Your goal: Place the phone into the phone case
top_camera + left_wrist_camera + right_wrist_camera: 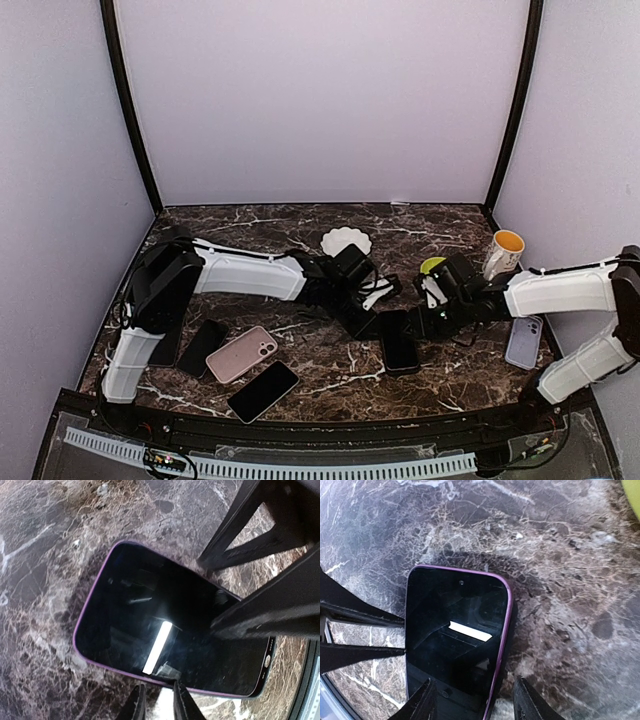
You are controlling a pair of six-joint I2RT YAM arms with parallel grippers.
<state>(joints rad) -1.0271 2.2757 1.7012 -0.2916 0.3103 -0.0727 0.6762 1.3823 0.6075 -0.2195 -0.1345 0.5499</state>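
The marble desk [300, 225] is carrying the work near its middle, where the left arm [250, 275] and right arm [560, 290] are meeting over the phone [400, 345]. It is lying screen-up, with the purple phone case [506, 610] ringing most of its sides. The right jaws are standing wide, straddling the phone's short end, and its long axis is running straight ahead of them. The left jaws are sitting narrow, tips just beside one long edge. Whether they are pinching the rim I cannot tell. Seating the bare end probably falls to the right arm.
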